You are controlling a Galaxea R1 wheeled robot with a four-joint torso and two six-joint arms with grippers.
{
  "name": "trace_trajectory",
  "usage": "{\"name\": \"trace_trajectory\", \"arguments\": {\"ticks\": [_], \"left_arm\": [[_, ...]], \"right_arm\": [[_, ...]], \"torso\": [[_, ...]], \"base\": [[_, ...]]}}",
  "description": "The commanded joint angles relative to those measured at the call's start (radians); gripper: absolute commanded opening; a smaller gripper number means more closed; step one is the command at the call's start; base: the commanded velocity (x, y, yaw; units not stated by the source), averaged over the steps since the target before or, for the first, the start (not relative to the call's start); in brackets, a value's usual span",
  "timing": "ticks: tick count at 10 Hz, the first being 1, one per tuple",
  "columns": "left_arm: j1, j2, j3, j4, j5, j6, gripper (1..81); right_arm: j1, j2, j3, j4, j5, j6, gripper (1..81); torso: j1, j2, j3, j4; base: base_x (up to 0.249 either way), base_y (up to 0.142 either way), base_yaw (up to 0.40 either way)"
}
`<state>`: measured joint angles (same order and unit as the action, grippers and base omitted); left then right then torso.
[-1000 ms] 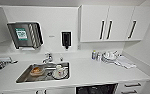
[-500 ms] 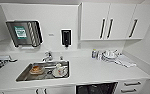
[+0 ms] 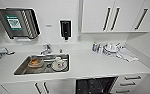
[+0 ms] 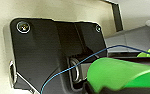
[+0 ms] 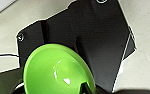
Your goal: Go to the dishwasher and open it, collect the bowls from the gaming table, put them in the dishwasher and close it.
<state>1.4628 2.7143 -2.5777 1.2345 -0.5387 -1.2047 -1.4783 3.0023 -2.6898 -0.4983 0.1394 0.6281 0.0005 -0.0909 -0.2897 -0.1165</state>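
The head view looks down on a white counter [image 3: 91, 65] with a steel sink [image 3: 42, 65] holding dishes, a tap [image 3: 45, 49] behind it and a soap dispenser [image 3: 65, 29] on the wall. Below the counter edge the dishwasher [image 3: 95, 86] stands open — dark interior with racks visible.

In the right wrist view a green bowl [image 5: 57, 71] sits right at the right gripper, its hollow facing the camera — a dark finger [image 5: 85, 88] overlaps its rim, so the gripper appears closed on it.

The left wrist view shows a green bowl-like shape [image 4: 121, 75] close to the camera; whether the left gripper grips it, I cannot tell.
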Motion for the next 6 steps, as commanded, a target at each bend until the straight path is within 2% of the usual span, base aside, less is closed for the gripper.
{"name": "trace_trajectory", "arguments": {"ticks": [1,2,3,4,5,6], "left_arm": [[-0.064,-0.068,0.028,0.039,-0.148,-0.067,1.0],[-0.086,-0.094,0.059,0.074,-0.179,-0.108,1.0],[-0.120,-0.145,0.151,0.123,-0.231,-0.174,1.0],[-0.147,-0.198,0.270,0.134,-0.228,-0.194,1.0],[-0.175,-0.260,0.396,0.131,-0.183,-0.194,1.0],[-0.205,-0.343,0.558,0.128,-0.076,-0.194,1.0]], "right_arm": [[0.032,-0.006,0.007,-0.013,-0.044,-0.004,1.0],[0.034,-0.004,0.007,-0.013,-0.044,-0.004,1.0],[0.037,-0.001,0.008,-0.013,-0.044,-0.004,1.0],[0.038,0.000,0.009,-0.014,-0.046,-0.004,1.0],[0.038,-0.001,0.007,-0.013,-0.044,-0.004,1.0],[0.038,-0.003,0.006,-0.013,-0.044,-0.002,1.0]], "torso": [[0.000,0.000,0.000,0.000],[0.000,0.000,0.002,0.000],[0.000,0.000,0.004,0.000],[0.000,0.000,0.003,0.000],[0.000,0.000,0.003,0.000],[0.000,0.000,0.003,0.000]], "base": [[0.000,0.000,0.000],[0.000,0.000,0.000],[0.000,0.000,0.000],[0.000,0.000,0.000],[0.000,0.000,0.000],[0.000,0.000,0.000]]}}
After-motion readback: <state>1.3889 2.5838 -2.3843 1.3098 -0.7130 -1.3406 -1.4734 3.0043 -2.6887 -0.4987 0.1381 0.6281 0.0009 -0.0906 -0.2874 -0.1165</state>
